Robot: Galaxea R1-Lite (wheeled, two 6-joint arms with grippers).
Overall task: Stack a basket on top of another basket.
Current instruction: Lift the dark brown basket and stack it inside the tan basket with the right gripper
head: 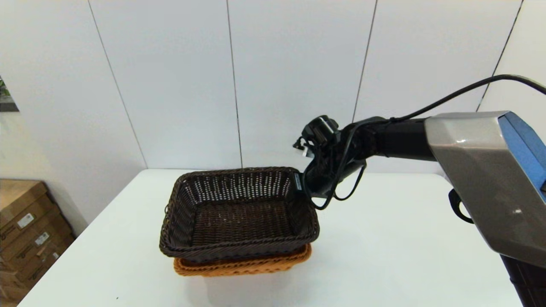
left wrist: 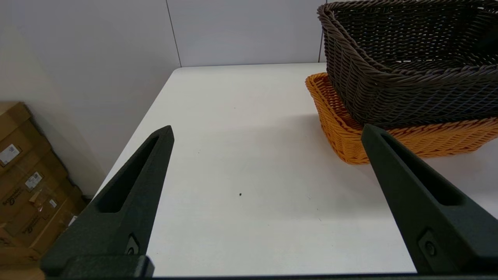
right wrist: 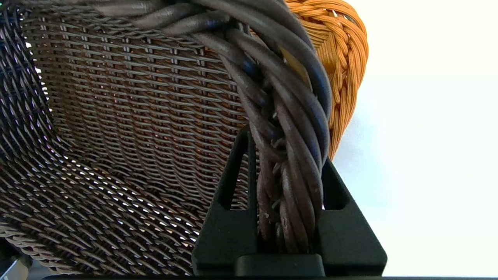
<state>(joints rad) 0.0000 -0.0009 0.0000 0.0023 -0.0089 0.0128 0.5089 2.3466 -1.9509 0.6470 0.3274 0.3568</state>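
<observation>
The dark brown woven basket (head: 239, 215) hangs tilted over the orange-tan basket (head: 243, 266), its right end higher, its bottom partly inside the orange one. My right gripper (head: 303, 184) is shut on the dark basket's right rim; the right wrist view shows the rolled rim (right wrist: 288, 155) pinched between both fingers, with the orange braided rim (right wrist: 342, 58) just behind. In the left wrist view my left gripper (left wrist: 268, 134) stands open over bare table, to the left of the dark basket (left wrist: 408, 58) and the orange basket (left wrist: 389, 136), holding nothing.
The white table (head: 405, 256) stretches to the right and front of the baskets. Cardboard boxes (head: 25, 226) stand on the floor past the table's left edge. A white panelled wall rises behind the table.
</observation>
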